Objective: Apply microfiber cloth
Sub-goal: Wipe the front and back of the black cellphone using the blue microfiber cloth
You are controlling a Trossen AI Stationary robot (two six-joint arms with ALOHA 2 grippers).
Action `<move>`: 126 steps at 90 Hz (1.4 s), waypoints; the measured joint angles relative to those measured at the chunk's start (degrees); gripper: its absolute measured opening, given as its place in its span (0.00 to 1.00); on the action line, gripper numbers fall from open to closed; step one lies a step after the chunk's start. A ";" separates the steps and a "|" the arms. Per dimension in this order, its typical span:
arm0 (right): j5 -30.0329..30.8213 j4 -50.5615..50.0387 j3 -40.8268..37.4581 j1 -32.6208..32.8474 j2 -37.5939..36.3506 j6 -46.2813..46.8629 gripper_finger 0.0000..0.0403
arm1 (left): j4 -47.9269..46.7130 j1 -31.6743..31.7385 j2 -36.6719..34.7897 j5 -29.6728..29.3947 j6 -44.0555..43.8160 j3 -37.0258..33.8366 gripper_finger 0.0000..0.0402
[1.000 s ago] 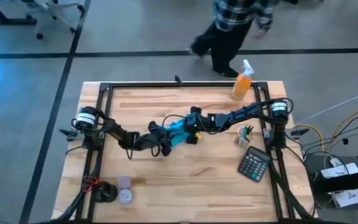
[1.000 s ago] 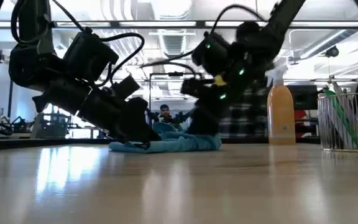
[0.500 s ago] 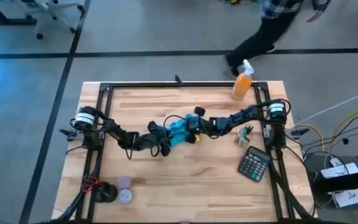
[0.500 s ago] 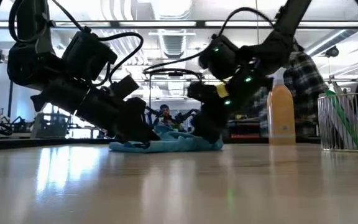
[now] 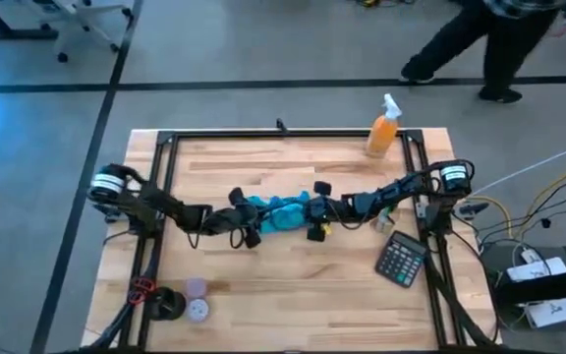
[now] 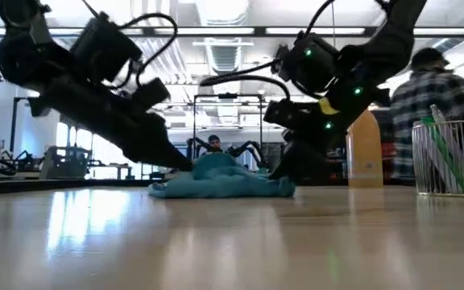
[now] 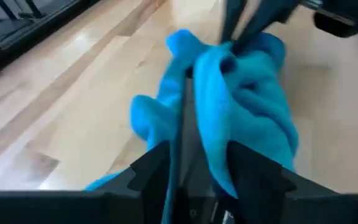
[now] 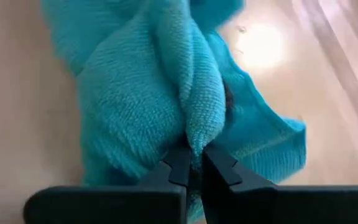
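The turquoise microfiber cloth (image 5: 278, 211) lies bunched on the wooden table (image 5: 293, 285) near its middle, humped in the low view (image 6: 220, 179), its underside on the wood. My left gripper (image 5: 249, 220) comes at its left end and my right gripper (image 5: 307, 210) at its right end. Both are shut on the cloth. In the left wrist view the cloth (image 7: 241, 118) is heaped over my fingers and hides only their tips. No phone shows. My left gripper pinches a bunched fold (image 7: 207, 93) at the cloth's left end between its two fingers, slanting down from the table's left. The cloth drapes over the fingers and hides the tips. My right gripper pinches an upright ridge of folded cloth (image 8: 199, 127), several layers, between its fingertips (image 8: 180, 163), slanting down from the right. The cloth's lower part stays on the table.
An orange spray bottle (image 5: 383, 128) stands at the far right, a wire pen cup (image 5: 386, 211) and a calculator (image 5: 403, 258) at the right. Small round things (image 5: 197, 300) lie at the near left. A person (image 5: 489, 39) walks beyond the far edge.
My right gripper has gone toward the table's near edge and a little right with its end of the cloth. The cloth, slanted before, now lies drawn out level between the two grippers and humped in the middle. The person has walked rightward behind the table.
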 joint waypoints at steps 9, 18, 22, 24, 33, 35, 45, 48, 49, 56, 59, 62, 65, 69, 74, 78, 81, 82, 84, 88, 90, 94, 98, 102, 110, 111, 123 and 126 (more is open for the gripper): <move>-0.28 -0.66 0.04 1.25 -2.31 -0.82 0.00 | -0.71 0.11 -4.40 -0.31 0.14 -3.07 0.38; -0.24 -0.77 -0.10 2.66 -3.95 -1.08 0.00 | 1.47 0.57 -5.43 -1.58 -0.93 -6.25 0.36; -0.61 1.79 -0.07 3.44 -4.42 -1.91 0.00 | 2.39 0.59 -4.57 -1.77 -0.73 -7.18 0.36; -1.34 3.18 0.05 3.76 -4.72 -2.46 0.00 | 3.16 0.59 -3.89 -1.46 -0.34 -7.25 0.35; -5.97 6.94 0.11 3.87 -5.29 -3.61 0.00 | 6.48 0.44 0.00 1.47 0.93 -6.76 0.33; -6.26 7.65 0.19 3.66 -5.00 -3.68 0.00 | 7.19 0.44 1.13 1.76 1.00 -6.35 0.32; -5.46 9.96 0.03 1.93 -2.64 -3.30 0.00 | 9.99 0.52 7.12 1.42 1.68 -4.23 0.30; -5.47 11.28 0.08 1.17 -1.57 -2.25 0.00 | 10.73 0.52 8.71 1.14 1.77 -3.39 0.29; -5.44 11.71 0.10 0.90 -1.18 -1.83 0.00 | 11.11 0.52 9.20 1.12 1.77 -3.16 0.29; -5.42 16.49 0.09 -0.58 2.24 1.06 0.00 | 11.79 0.55 12.17 0.81 1.71 -1.92 0.28; -5.44 18.90 0.10 -1.04 3.91 2.20 0.00 | 11.56 0.55 13.13 0.79 1.56 -1.68 0.27; -5.43 21.01 0.17 -1.38 5.55 3.41 0.00 | 11.37 0.55 14.00 0.80 1.07 -1.49 0.27; -5.35 22.99 0.49 -1.59 7.24 4.07 0.00 | 11.61 0.54 14.53 0.77 0.57 -1.40 0.27; -5.29 25.90 1.47 -1.61 9.77 4.71 0.00 | 11.68 0.52 14.90 0.72 -0.01 -1.43 0.27; -5.20 28.61 3.00 -1.55 12.81 5.18 0.00 | 11.70 0.52 15.19 0.68 -0.88 -1.46 0.27; -4.99 29.92 4.86 -1.58 15.33 6.23 0.00 | 11.66 0.54 15.21 0.65 -1.04 -1.46 0.27; -5.03 30.54 6.67 -1.65 17.23 6.89 0.00 | 11.64 0.52 15.15 0.56 -1.07 -1.48 0.27; -5.00 30.71 7.29 -1.66 17.85 7.18 0.00 | 11.65 0.52 15.09 0.57 -1.07 -1.48 0.27; -4.80 31.03 8.44 -1.70 18.98 7.71 0.00 | 11.80 0.55 15.08 0.63 -1.07 -1.48 0.27; -3.96 31.07 10.53 -1.74 20.97 8.50 0.00 | 12.11 0.55 15.09 0.65 -1.08 -1.50 0.28; -3.56 30.96 11.77 -1.74 22.01 9.16 0.00 | 12.23 0.55 15.08 0.67 -1.07 -1.52 0.28; -2.67 31.32 13.92 -1.79 23.74 10.36 0.00 | 12.35 0.55 15.08 0.66 -1.07 -1.57 0.28; -2.16 31.07 15.54 -1.79 24.97 11.02 0.00 | 12.29 0.55 15.08 0.64 -1.16 -1.60 0.28; -1.77 30.44 16.58 -1.79 25.65 11.50 0.00 | 12.23 0.55 15.08 0.51 -1.47 -1.69 0.28; 0.81 29.80 16.94 -1.60 25.77 12.34 0.00 | 12.76 0.55 15.04 0.40 -2.40 -2.33 0.27; 1.25 29.63 16.81 -1.54 25.58 12.40 0.00 | 12.75 0.55 15.04 0.40 -2.54 -2.47 0.27; 5.35 29.10 12.74 -1.53 23.13 13.71 0.00 | 13.65 0.55 14.93 0.22 -5.41 -3.70 0.27; 6.14 28.80 11.70 -1.61 22.83 13.96 0.00 | 13.84 0.54 14.93 0.24 -6.12 -4.00 0.27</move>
